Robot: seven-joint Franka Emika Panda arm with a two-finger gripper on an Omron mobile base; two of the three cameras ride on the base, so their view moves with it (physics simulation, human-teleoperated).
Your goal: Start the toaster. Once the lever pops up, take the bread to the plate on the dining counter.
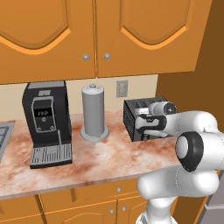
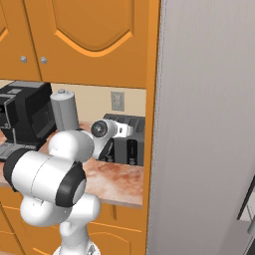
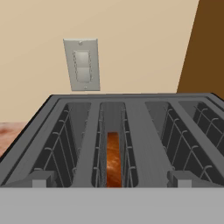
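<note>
Toaster (image 1: 133,118) sits at the right end of the marbled counter (image 1: 96,157), back near the wall under orange cabinets (image 1: 87,30), black with a ribbed side. Coffee machine (image 1: 46,124) stands towards the left end, grey canister (image 1: 94,113) between the two. White arm reaches over the toaster; gripper (image 1: 146,119) just above its top, jaws spread wide, holding nothing. Wall outlet (image 3: 82,64) behind. Bread (image 3: 113,159) sits down in a slot, brown edge showing in hand view
</note>
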